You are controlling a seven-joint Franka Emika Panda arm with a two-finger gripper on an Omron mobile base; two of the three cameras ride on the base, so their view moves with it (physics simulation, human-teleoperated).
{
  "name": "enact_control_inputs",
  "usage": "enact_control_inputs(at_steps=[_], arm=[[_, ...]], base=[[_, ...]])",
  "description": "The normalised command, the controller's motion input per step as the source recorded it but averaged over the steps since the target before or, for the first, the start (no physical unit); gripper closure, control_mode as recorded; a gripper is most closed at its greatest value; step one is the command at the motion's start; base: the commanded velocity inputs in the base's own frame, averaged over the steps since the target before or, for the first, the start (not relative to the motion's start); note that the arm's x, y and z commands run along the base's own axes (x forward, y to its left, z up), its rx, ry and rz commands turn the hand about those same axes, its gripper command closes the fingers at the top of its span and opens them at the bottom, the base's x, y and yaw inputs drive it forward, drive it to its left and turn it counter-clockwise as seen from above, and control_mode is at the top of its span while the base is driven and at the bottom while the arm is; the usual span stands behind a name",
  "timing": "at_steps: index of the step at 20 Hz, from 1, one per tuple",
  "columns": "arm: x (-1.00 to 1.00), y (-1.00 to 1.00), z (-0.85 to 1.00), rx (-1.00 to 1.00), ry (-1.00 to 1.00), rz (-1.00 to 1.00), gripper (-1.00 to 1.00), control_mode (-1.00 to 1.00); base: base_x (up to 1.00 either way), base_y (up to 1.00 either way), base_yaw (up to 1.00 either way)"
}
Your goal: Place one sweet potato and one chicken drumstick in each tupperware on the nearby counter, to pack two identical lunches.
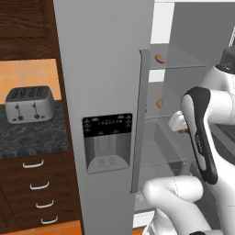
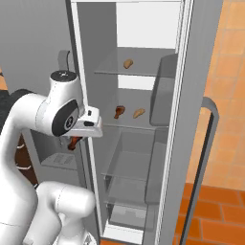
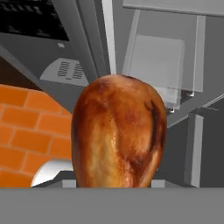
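The hand (image 2: 76,139) is clenched on a glossy red-brown chicken drumstick (image 3: 118,133), probably light, stiff, slippery; best held mid-body.

1. The left base view looks from behind the arm at the fridge (image 1: 105,114), near its closed door.
2. The right base view faces the same fridge's open shelves (image 2: 131,125).
3. The hand view sits very close to a chicken drumstick (image 3: 118,131).

Rendered frames, evenly and softly lit, no glare or hard shadows. Fridge interior (image 2: 143,28) brightest at its back wall. Edges slightly soft; no visible lens distortion.
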Motion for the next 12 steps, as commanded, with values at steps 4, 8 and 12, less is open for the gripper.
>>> enact_control_inputs(at_steps=[4,8,12], arm=[[-0.11,0.03,0.0,0.0,0.0,0.01,1.0,1.0],[0.0,0.0,0.0,0.0,0.0,0.0,1.0,1.0],[0.0,0.0,0.0,0.0,0.0,0.0,1.0,1.0]], base=[[-0.18,0.1,0.01],[-0.68,0.94,0.02],[-0.36,1.0,0.0]])
